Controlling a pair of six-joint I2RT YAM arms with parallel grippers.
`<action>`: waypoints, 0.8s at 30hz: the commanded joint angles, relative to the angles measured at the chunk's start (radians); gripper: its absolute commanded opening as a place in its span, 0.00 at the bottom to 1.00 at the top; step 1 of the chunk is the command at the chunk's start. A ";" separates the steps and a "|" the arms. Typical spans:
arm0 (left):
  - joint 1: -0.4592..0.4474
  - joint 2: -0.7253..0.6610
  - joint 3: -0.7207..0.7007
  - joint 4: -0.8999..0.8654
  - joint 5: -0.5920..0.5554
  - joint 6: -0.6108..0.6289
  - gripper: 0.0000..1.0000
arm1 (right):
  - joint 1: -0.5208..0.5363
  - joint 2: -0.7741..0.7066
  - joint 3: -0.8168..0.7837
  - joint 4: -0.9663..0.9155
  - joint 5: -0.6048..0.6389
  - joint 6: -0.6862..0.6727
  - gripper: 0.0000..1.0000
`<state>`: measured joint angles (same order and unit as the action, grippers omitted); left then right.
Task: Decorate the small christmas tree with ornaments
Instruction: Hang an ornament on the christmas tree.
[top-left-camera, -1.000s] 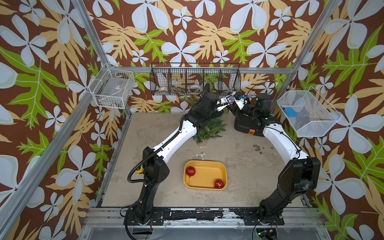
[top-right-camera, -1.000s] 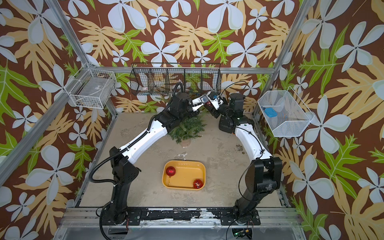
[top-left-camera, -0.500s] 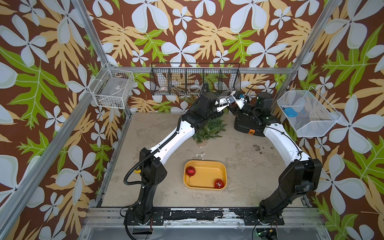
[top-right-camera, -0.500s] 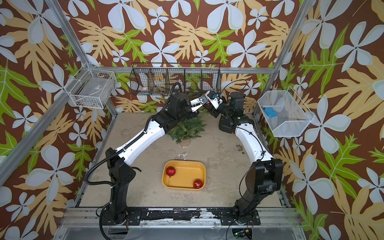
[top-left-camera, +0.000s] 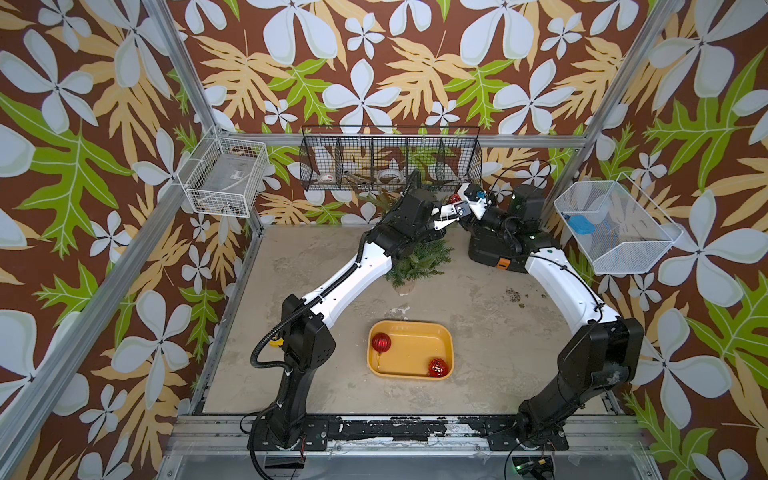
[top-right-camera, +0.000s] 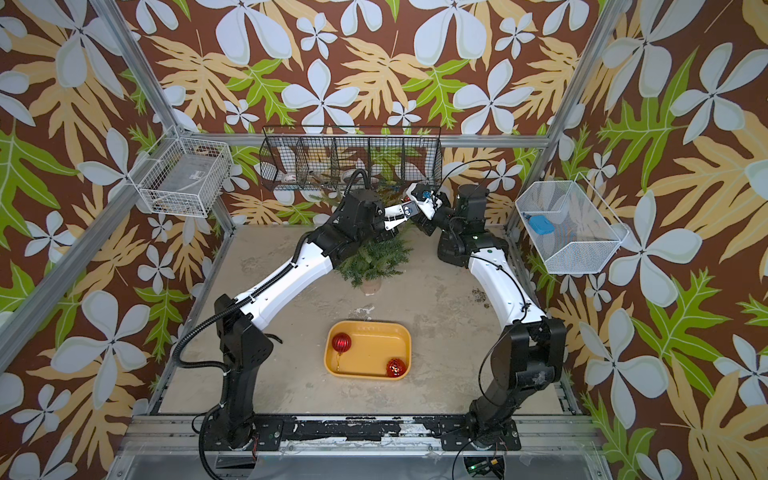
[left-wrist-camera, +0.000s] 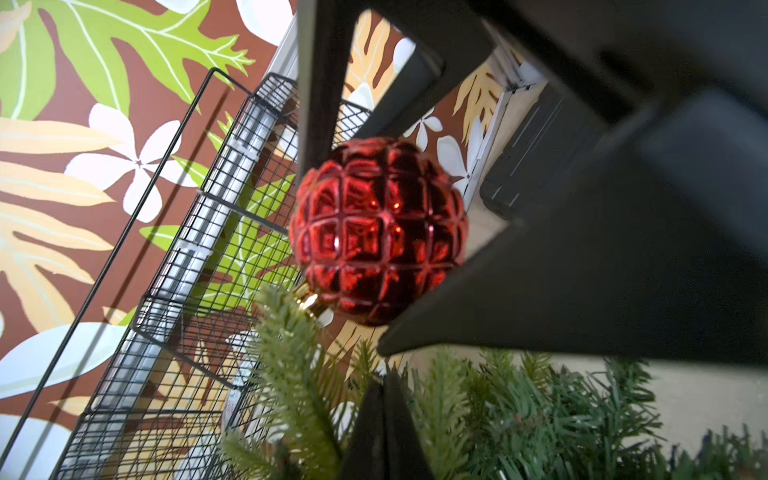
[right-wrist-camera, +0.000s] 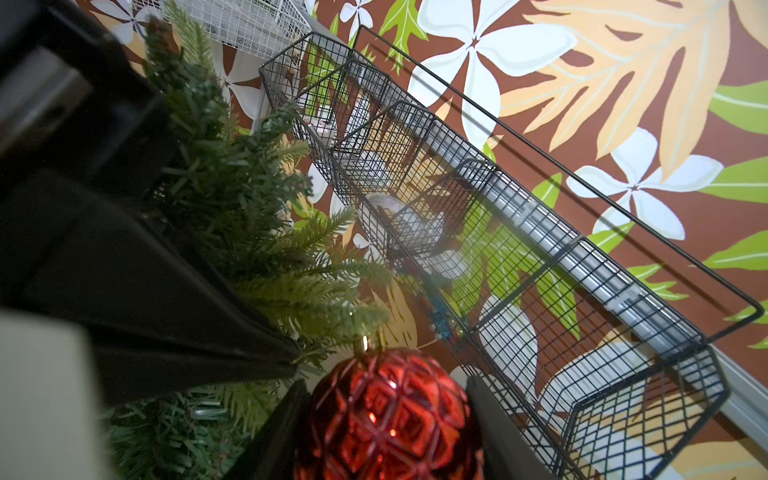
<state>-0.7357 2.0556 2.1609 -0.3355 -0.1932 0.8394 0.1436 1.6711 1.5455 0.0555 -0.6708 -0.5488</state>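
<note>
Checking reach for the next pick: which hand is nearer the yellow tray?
Neither clearly: left hand and right hand meet at the treetop, both far behind the yellow tray.

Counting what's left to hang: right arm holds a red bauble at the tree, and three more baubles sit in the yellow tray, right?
Not three: both top views show two baubles in the yellow tray, a ribbed one and a lattice one. The rest stands: the right gripper holds a red bauble at the tree.
</note>
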 joint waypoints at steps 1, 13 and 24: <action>-0.001 -0.010 0.001 0.082 -0.071 -0.038 0.00 | 0.011 0.015 -0.007 -0.005 -0.008 -0.024 0.17; 0.007 -0.109 -0.122 0.240 -0.010 -0.092 0.00 | -0.003 0.047 0.019 -0.027 0.023 0.016 0.17; 0.012 -0.070 -0.080 0.193 -0.024 -0.109 0.00 | -0.009 0.042 0.007 -0.019 -0.059 0.045 0.17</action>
<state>-0.7250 1.9778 2.0708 -0.1547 -0.1986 0.7460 0.1307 1.7126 1.5574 0.0708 -0.6895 -0.5228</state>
